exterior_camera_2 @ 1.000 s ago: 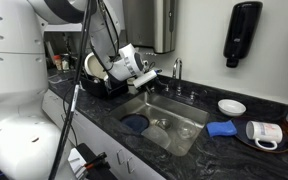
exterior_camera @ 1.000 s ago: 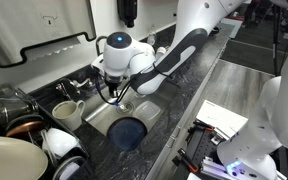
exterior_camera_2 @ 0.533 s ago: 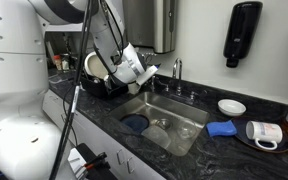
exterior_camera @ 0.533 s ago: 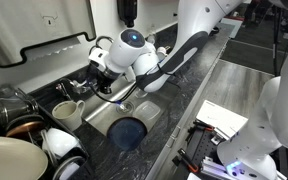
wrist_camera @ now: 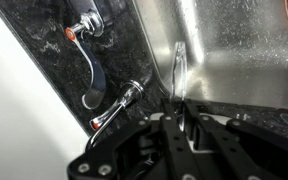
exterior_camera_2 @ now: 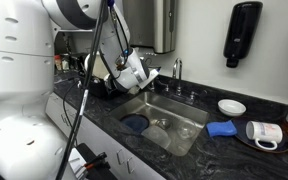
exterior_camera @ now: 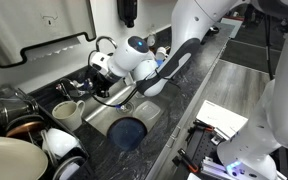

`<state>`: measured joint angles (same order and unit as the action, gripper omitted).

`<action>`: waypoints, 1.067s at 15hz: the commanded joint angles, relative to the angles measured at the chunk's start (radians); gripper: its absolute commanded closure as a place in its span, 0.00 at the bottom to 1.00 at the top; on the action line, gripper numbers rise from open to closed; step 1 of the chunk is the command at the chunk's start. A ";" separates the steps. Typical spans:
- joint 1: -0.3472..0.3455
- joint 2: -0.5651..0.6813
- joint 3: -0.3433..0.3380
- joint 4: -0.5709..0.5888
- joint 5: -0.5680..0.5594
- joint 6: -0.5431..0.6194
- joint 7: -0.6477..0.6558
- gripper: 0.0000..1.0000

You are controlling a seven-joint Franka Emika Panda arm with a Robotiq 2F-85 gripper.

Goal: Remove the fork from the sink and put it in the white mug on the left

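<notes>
My gripper is shut on the fork, a thin metal piece that sticks out from between the jaws. In the wrist view it hangs over the near edge of the steel sink and the dark stone rim. In an exterior view the gripper is tilted sideways above the counter, between the sink and the small white mug, which stands just to its lower left. It also shows in an exterior view left of the sink; the mug is hidden there.
A blue round item lies in the basin. The faucet handles stand close to the gripper. Stacked dishes and bowls crowd the counter beside the mug. A blue cloth, a white dish and a larger cup sit past the sink.
My gripper has risen from over the basin, swung toward the mug side and tilted sideways, with the fork still held in it.
</notes>
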<state>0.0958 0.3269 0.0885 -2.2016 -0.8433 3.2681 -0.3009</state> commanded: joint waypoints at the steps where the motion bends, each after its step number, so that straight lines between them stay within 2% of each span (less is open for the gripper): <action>1: 0.000 0.000 0.001 0.001 0.000 0.000 0.000 0.85; 2: -0.007 -0.002 0.011 -0.002 0.028 -0.002 -0.028 0.85; 3: -0.007 -0.002 0.012 -0.001 0.028 -0.002 -0.028 0.96; 7: 0.014 -0.014 0.018 -0.012 0.087 0.033 0.092 0.96; 10: 0.019 -0.040 0.074 -0.040 0.225 0.019 0.102 0.96; 11: -0.001 -0.044 0.111 -0.038 0.217 0.011 0.143 0.96; 14: -0.002 -0.059 0.176 -0.036 0.249 -0.004 0.195 0.96; 15: 0.011 -0.072 0.176 -0.034 0.256 -0.018 0.215 0.96; 16: 0.045 -0.085 0.158 -0.039 0.328 -0.020 0.172 0.96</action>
<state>0.1108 0.3014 0.2452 -2.2063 -0.6120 3.2769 -0.1053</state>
